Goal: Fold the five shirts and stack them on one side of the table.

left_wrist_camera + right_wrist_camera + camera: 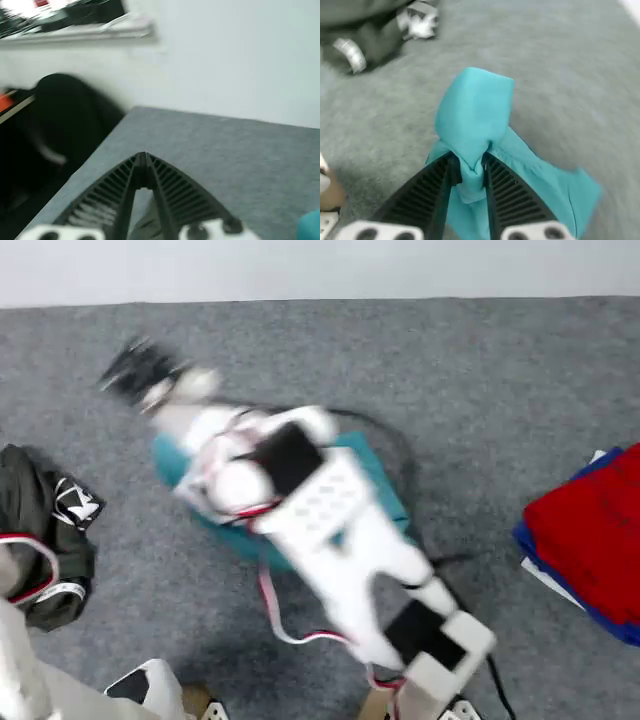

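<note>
My jaws: right gripper [470,160] clenches the one teal shirt [475,110], left gripper [145,157] pinched together, empty; one dark shirt [25,500] and one three-shirt stack [585,525] flank the teal shirt

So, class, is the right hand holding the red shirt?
No, the right hand is shut on the teal shirt, not the red shirt.

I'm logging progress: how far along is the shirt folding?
Looks done: a folded stack at one side, red on blue with white beneath. In hand: the right gripper pinches the teal shirt, which is bunched and not yet folded. Left: the dark shirt lies crumpled. Both should then go on the stack.
</note>
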### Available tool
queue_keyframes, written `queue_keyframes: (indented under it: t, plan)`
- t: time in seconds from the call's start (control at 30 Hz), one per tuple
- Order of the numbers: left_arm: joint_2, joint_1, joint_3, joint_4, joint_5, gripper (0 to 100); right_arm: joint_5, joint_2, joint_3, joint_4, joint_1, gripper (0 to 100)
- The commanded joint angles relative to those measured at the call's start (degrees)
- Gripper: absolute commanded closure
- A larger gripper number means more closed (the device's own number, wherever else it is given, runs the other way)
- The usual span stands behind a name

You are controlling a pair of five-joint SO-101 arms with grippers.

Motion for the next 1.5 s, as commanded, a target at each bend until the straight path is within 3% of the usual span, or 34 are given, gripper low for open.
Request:
queue_keyframes:
  t: [0.0,0.13,0.23,0.57,0.73,1.0,1.27,1.47]
  plan:
    - [-3.3,-8.3,3.1,1.0,-3.7,100,3.7,4.1,-0.8,-2.5,-2.8,94.4]
    - [-7.3,-12.1,6.7,1.0,-7.1,100,3.6,4.9,-1.0,1.2,-3.1,74.1]
    - [-9.8,-13.2,8.2,1.0,-7.6,100,2.1,3.4,-2.3,4.6,-2.5,67.7]
    - [-13.5,-13.2,15.6,1.0,-7.1,100,2.3,-6.9,-0.3,9.5,7.1,67.8]
    - [-14.0,-13.2,17.6,1.0,-7.1,100,2.3,-11.7,11.5,9.5,12.4,67.8]
    - [-13.9,-13.3,19.4,1.0,-7.3,100,2.6,-21.1,36.0,9.5,12.6,67.9]
    - [-13.8,-16.0,30.2,0.4,-7.2,100,12.3,-30.3,62.2,6.8,12.8,76.5]
    - [-14.0,-20.7,40.3,-6.2,-7.2,100,16.9,-31.2,72.3,-2.1,12.7,76.4]
